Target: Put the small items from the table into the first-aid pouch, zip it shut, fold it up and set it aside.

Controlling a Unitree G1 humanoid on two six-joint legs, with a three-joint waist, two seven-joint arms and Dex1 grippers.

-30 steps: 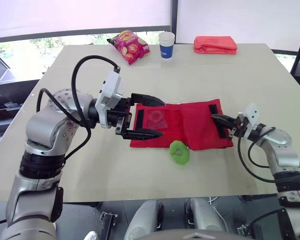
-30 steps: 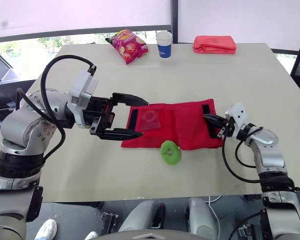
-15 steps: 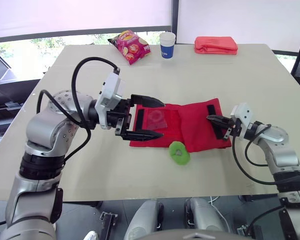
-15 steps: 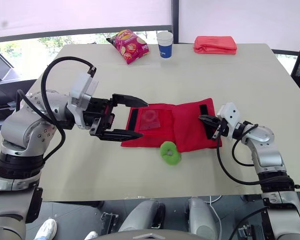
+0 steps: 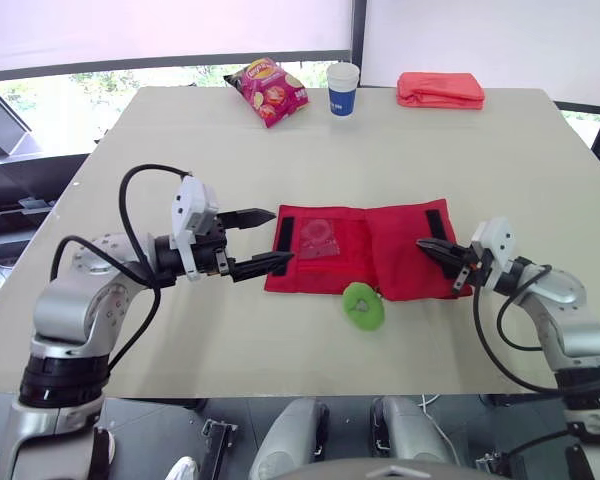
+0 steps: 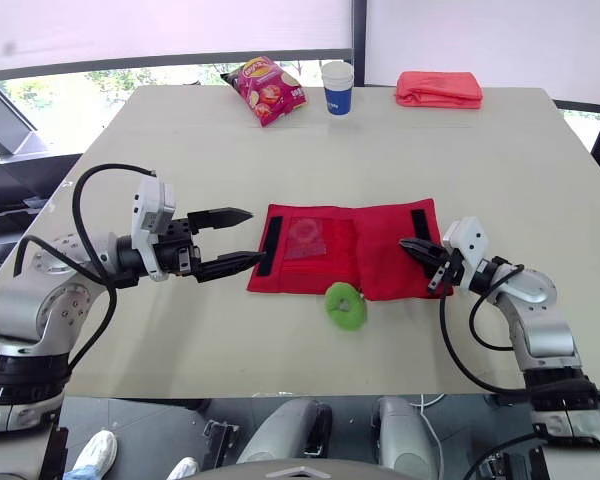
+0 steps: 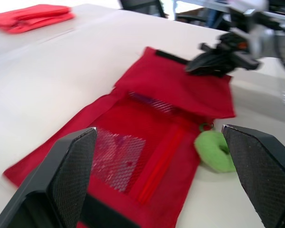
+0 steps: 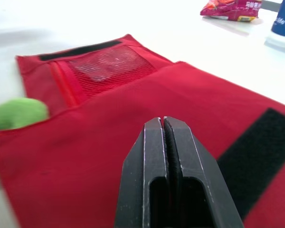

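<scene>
Green roll [image 5: 362, 305] nearest you, touching front edge of first-aid pouch [image 5: 390, 250] — pouch open flat on surface [image 5: 450, 160]. Your left jaws spread, just off its left end; right jaws pressed together over right end. Far edge: chip bag [image 5: 267, 90], cup [image 5: 343, 88], folded red cloth [image 5: 440, 88] — print unreadable.

The red fabric first-aid pouch [image 5: 380, 262] lies unfolded flat mid-counter [image 5: 380, 150], mesh pocket [image 5: 320, 238] facing up, 1 black strip [image 5: 283, 236] near each end. The green ring-shaped item [image 5: 362, 305] touches its near edge.
</scene>
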